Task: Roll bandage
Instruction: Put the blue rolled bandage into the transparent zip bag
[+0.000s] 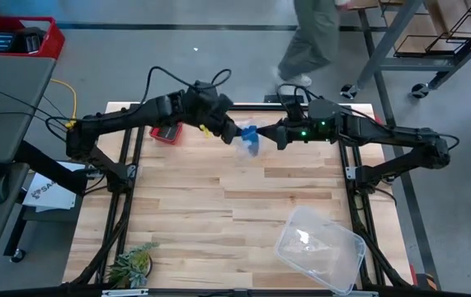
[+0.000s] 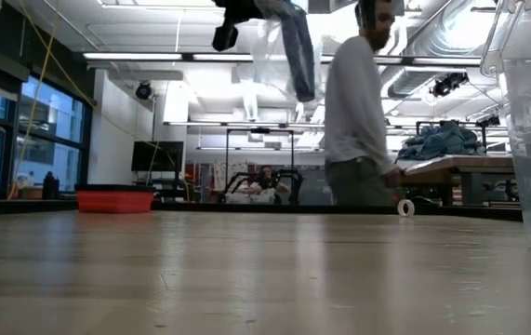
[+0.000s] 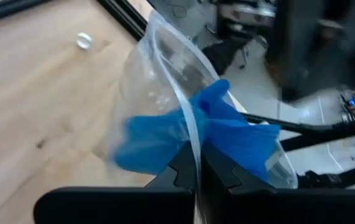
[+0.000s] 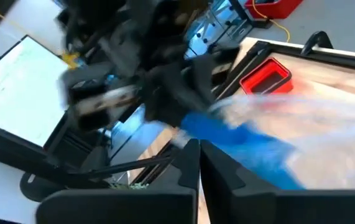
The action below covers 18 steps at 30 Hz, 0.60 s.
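Both arms meet high over the far middle of the pale wooden tabletop [image 1: 243, 206]. The left pincer [image 1: 228, 132] is clamped tight on the rim of a clear crinkly plastic bag [image 3: 165, 81], fingers closed with film between them. The bright blue soft fabric bandage [image 1: 249, 139] sits bunched in that bag, hanging in the air between the two pincers, well above the wood. The right pincer [image 1: 275, 136] is pinched nearly closed on the bag's other side, just beside the blue cloth. A small red plastic tray [image 1: 167, 133] lies under the left arm. A clear plastic lidded tub [image 1: 321, 245] rests near the front right corner. A person [image 2: 358, 112] walks behind.
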{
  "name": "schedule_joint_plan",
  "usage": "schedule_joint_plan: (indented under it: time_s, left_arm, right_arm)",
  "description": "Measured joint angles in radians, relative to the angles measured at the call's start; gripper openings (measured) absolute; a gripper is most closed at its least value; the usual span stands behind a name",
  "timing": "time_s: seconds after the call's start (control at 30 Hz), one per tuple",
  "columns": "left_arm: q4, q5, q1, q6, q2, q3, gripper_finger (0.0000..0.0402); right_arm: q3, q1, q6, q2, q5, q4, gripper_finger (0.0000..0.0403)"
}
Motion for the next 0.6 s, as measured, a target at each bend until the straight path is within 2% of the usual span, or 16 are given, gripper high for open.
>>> schedule_joint_plan:
  time_s: [0.33, 0.6]
  left_arm:
    - [0.009, 0.016, -0.019, -0.018, 0.025, 0.0, 0.0]
    - [0.095, 0.09, -0.036, -0.042, 0.038, 0.0, 0.0]
  right_arm:
    - [0.0, 0.0, 0.015, 0.055, -0.073, 0.029, 0.0]
    - [0.0, 0.001, 0.059, 0.103, -0.074, -0.1, 0.0]
